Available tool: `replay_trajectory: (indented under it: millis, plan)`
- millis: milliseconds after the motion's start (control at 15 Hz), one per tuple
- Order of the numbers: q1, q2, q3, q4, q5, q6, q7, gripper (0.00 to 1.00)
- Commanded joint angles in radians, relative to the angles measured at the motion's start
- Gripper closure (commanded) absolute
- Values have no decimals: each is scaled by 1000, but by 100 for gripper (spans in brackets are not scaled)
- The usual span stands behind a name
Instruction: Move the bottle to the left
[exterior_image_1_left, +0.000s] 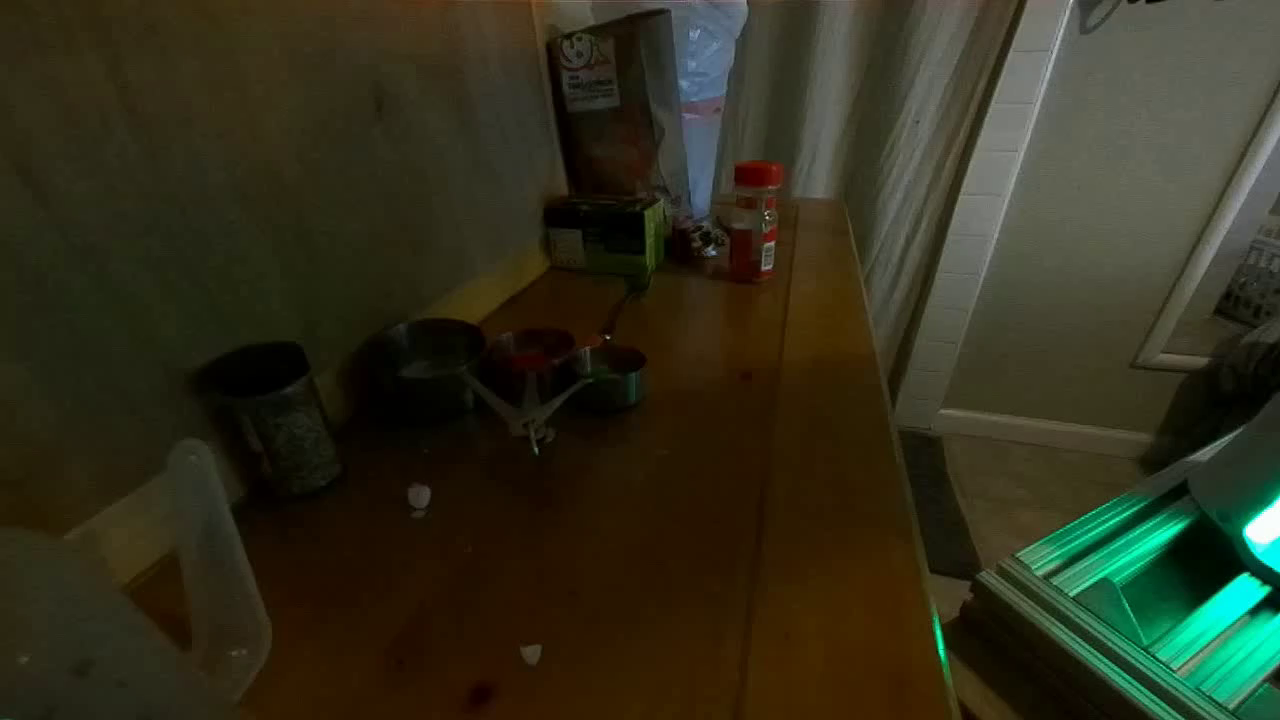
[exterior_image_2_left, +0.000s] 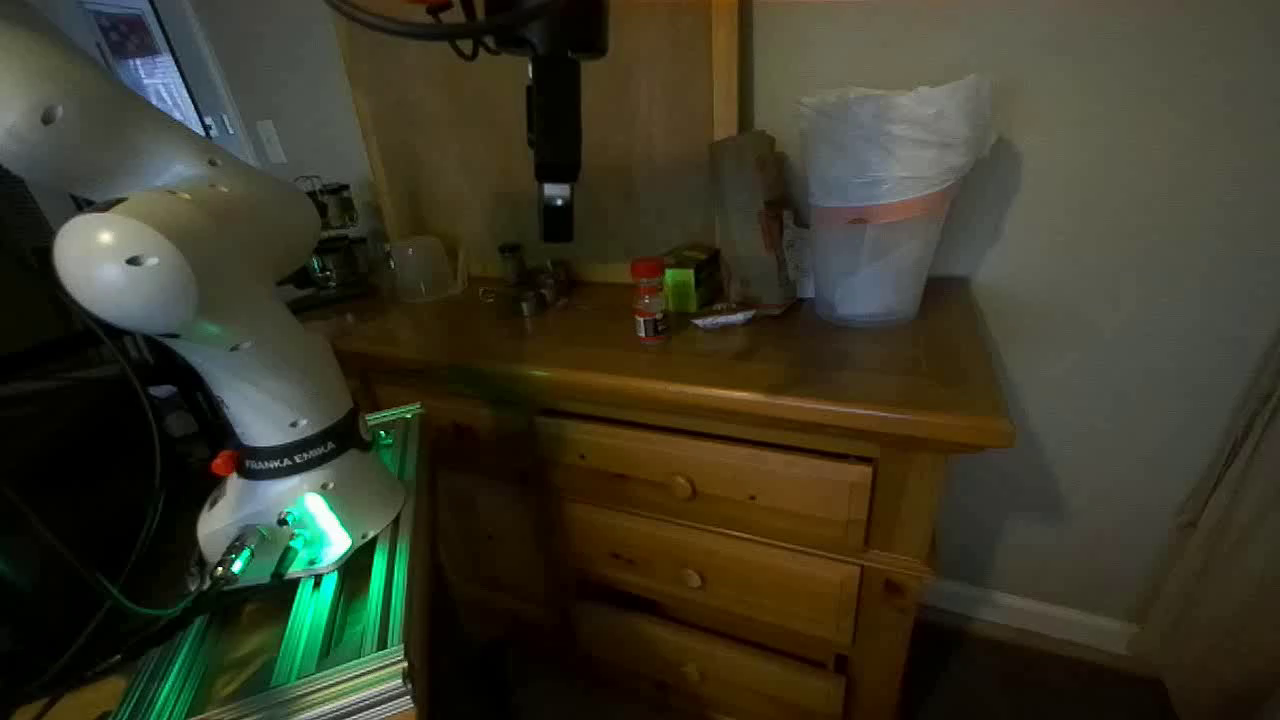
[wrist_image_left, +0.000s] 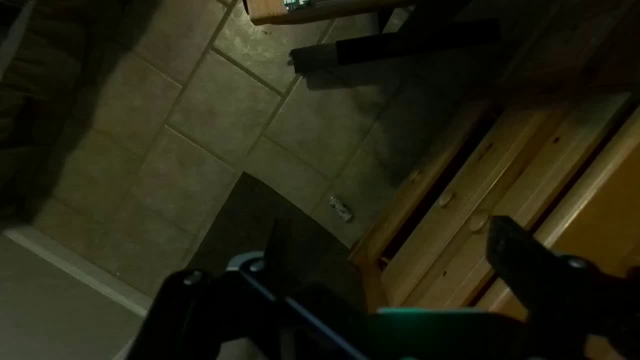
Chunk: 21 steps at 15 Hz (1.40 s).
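1. Bottle (exterior_image_2_left: 650, 303) (red cap, reddish label) is seen standing upright on tabletop (exterior_image_2_left: 800, 375) in both exterior views; it's set nearer front edge (i.e. side w/ drawers (exterior_image_2_left: 730, 480)) than back edge, well apart from front corner at bin (exterior_image_2_left: 870, 265) end.
2. Gripper (exterior_image_2_left: 557, 225) is held up in the air, pointed down, apart from bottle.
3. Fingers (wrist_image_left: 507, 250) are spread wide, per wrist view; floor (wrist_image_left: 215, 100), rug (wrist_image_left: 240, 215) & drawers are seen past the gap b/w them.
4. Green box (exterior_image_2_left: 688, 280) is placed nr bottle, closer to back edge; paper bag (exterior_image_2_left: 745, 205) is stood beside box, toward bin end. Small packet (exterior_image_2_left: 725, 319) is laid nr bottle, same side.
5. Bin, w/ white liner (exterior_image_2_left: 890, 145), is set nr back corner of that end.
6. Toward opp. end, metal cups (exterior_image_1_left: 612, 385) & dark tin can (exterior_image_1_left: 285, 430) are lined up nr back edge; jug (exterior_image_2_left: 420, 270) is placed past can, also nr that edge.
7. Two white bits (exterior_image_1_left: 418, 495) are seen out from can & jug, toward front edge.
8. In wrist view, front edge is shown running diagonally.
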<state>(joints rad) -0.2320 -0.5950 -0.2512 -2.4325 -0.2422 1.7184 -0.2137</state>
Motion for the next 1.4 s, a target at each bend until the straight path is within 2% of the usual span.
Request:
replay_trajectory:
  millis: [0, 267, 333, 533, 933, 1200, 1333]
  plan:
    - [5, 0, -4, 2, -2, -2, 2, 0]
    - [5, 0, -4, 2, -2, -2, 2, 0]
    - [14, -13, 14, -19, -8, 5, 11, 0]
    - [95, -92, 56, -96, 51, -35, -66, 0]
    - [297, -168, 179, -206, 172, -80, -112, 0]
    - [438, -68, 274, -160, 192, -12, -137, 0]
    - [497, -3, 302, -115, 211, 70, -162, 0]
